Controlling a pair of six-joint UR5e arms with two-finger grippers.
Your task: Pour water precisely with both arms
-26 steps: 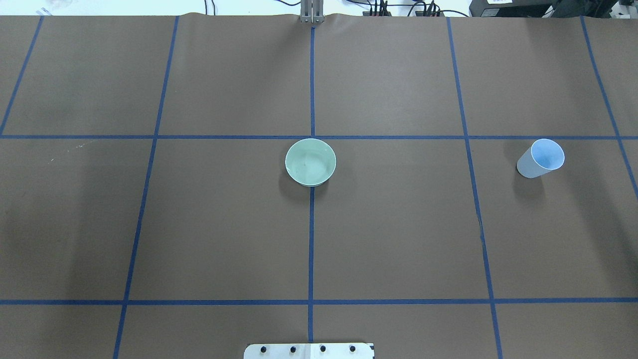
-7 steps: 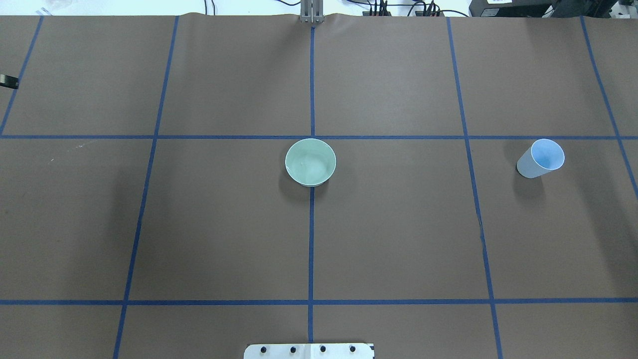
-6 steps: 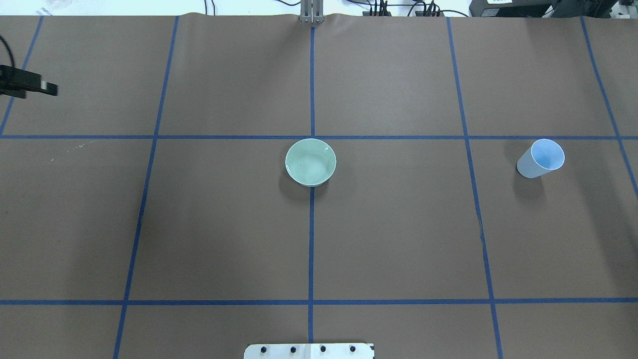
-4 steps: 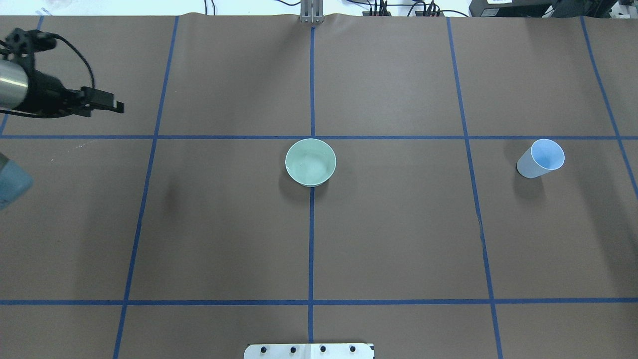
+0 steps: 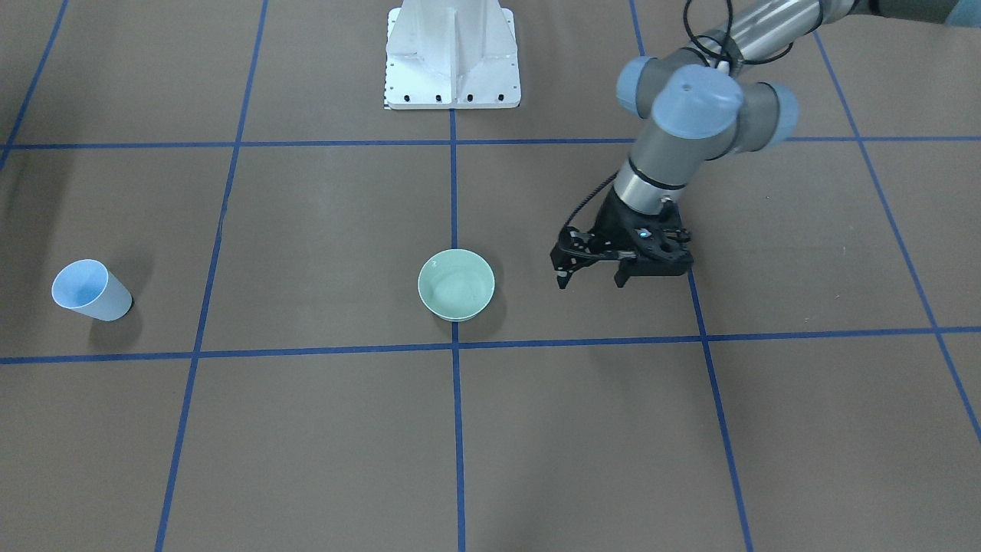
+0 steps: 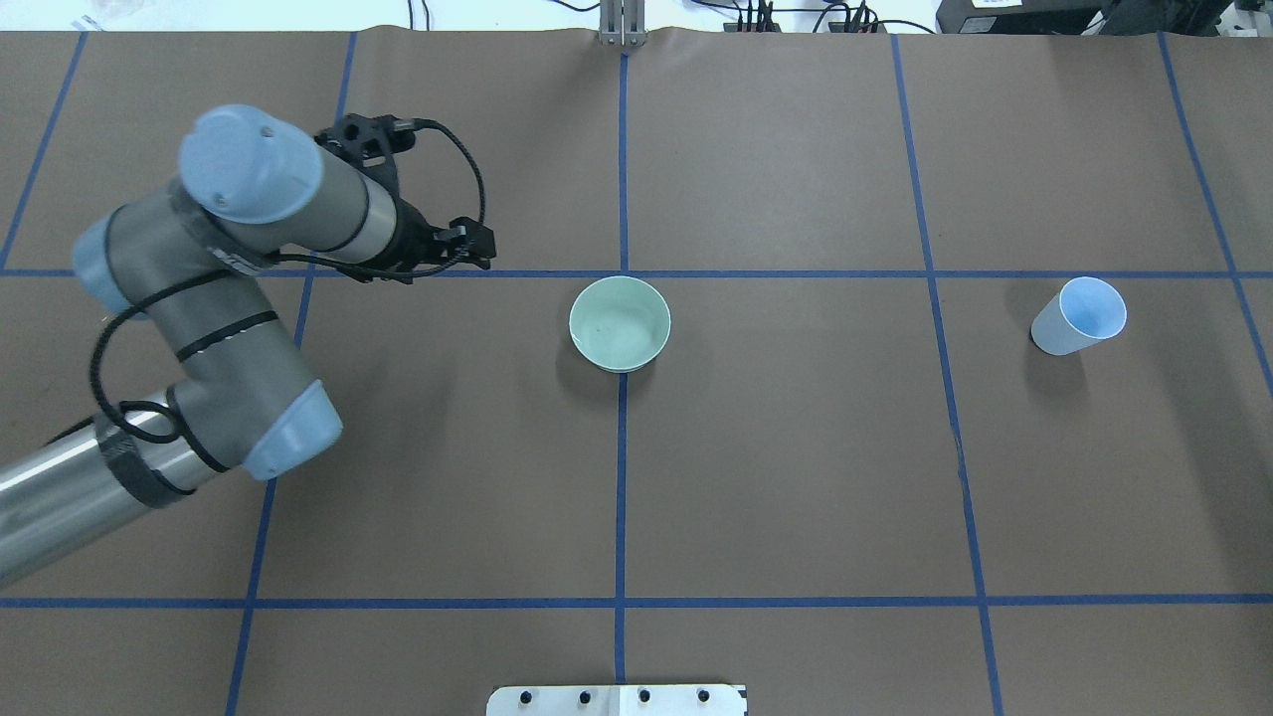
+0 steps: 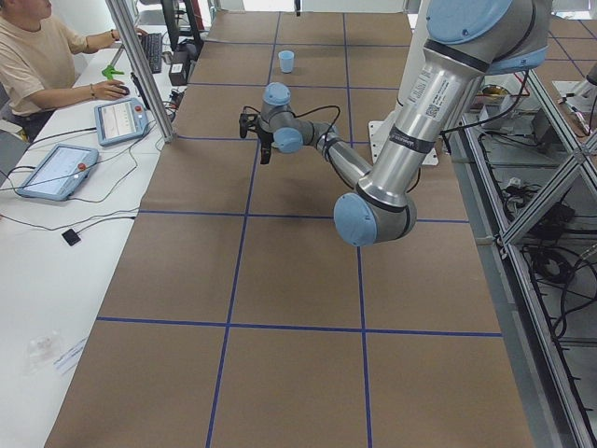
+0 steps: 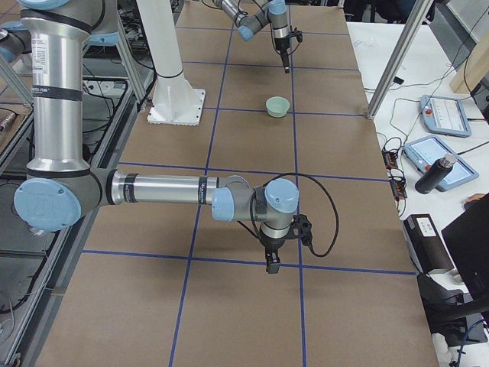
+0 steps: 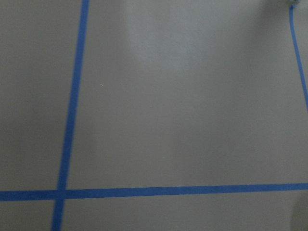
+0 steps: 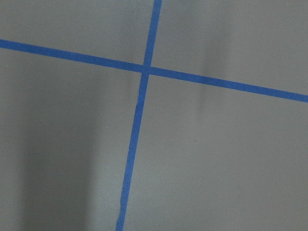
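Observation:
A pale green bowl (image 6: 620, 323) stands at the table's middle; it also shows in the front view (image 5: 456, 284) and the right side view (image 8: 277, 105). A light-blue cup (image 6: 1079, 316) stands upright far to the right, also in the front view (image 5: 90, 290). My left gripper (image 5: 592, 280) is open and empty, pointing down, a short way to the bowl's left; it also shows in the overhead view (image 6: 482, 249). My right gripper (image 8: 271, 266) shows clearly only in the right side view, pointing down over the table's right end. I cannot tell whether it is open or shut.
The white pedestal (image 5: 452, 61) stands at the robot's edge of the table. Blue tape lines grid the brown mat. An operator (image 7: 37, 65) sits at a side table with tablets beyond the far edge. An aluminium post (image 7: 140, 75) stands there.
My left arm has swung in from the left edge of the overhead view toward the bowl. The bowl and the cup have not moved.

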